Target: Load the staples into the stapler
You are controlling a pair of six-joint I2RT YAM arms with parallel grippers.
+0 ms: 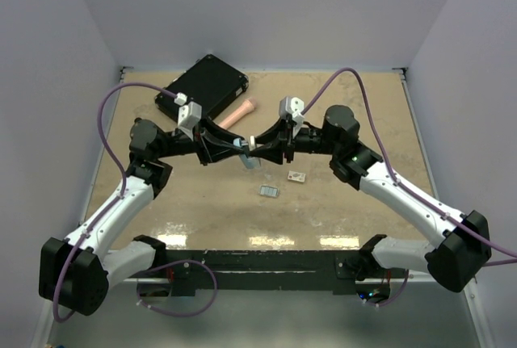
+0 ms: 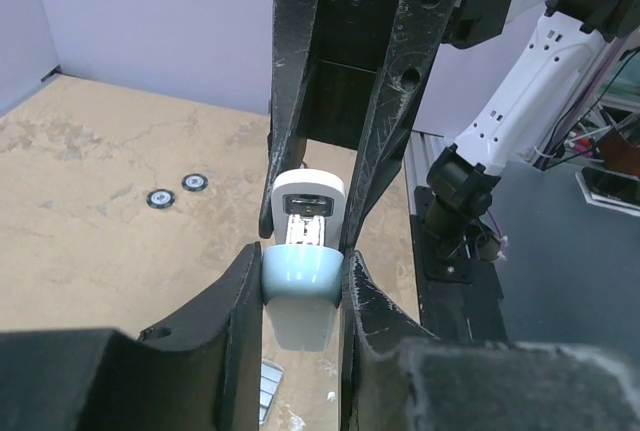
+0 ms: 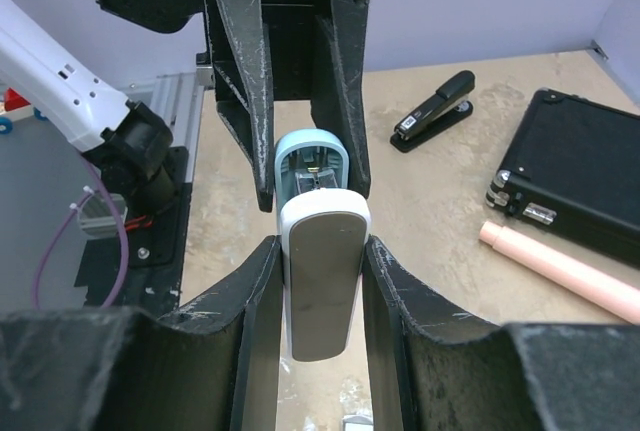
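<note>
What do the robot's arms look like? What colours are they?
The left arm and right arm are white tubes joined by chunky black joints. A purple cable loops along each. Each ends in two black, scratched fingers, with a small white camera box behind them. A tiny green light glows on the right arm.

A pink rod lies near a black case.

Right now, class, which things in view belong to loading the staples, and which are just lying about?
Job: blue stapler, staples.
Lying about: black stapler, black case, pink cylinder, black rings.
</note>
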